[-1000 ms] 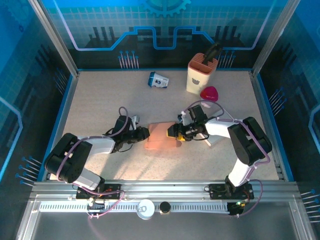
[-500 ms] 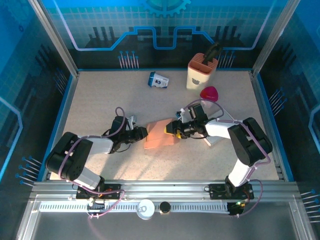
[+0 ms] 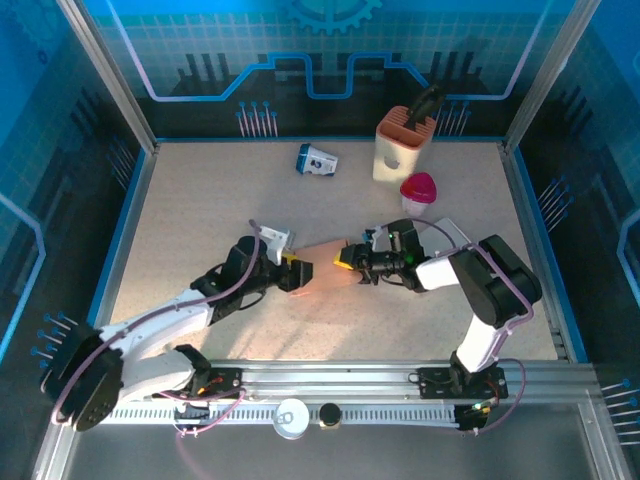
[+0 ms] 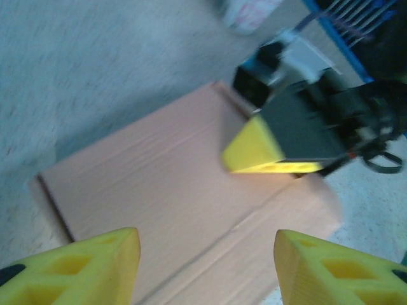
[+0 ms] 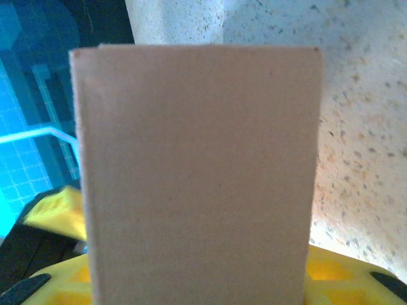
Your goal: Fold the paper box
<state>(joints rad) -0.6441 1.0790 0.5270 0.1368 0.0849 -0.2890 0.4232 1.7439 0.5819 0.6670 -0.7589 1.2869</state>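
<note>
- The flat pinkish-brown cardboard paper box (image 3: 325, 265) lies mid-table on the speckled grey table (image 3: 200, 200), between both grippers.
- The right gripper (image 3: 347, 260) has a box flap between its yellow fingers (image 5: 57, 210); I cannot tell whether they clamp it.
- The left gripper (image 4: 206, 264) hovers over the box's opposite edge, jaws spread, grasping nothing.
</note>
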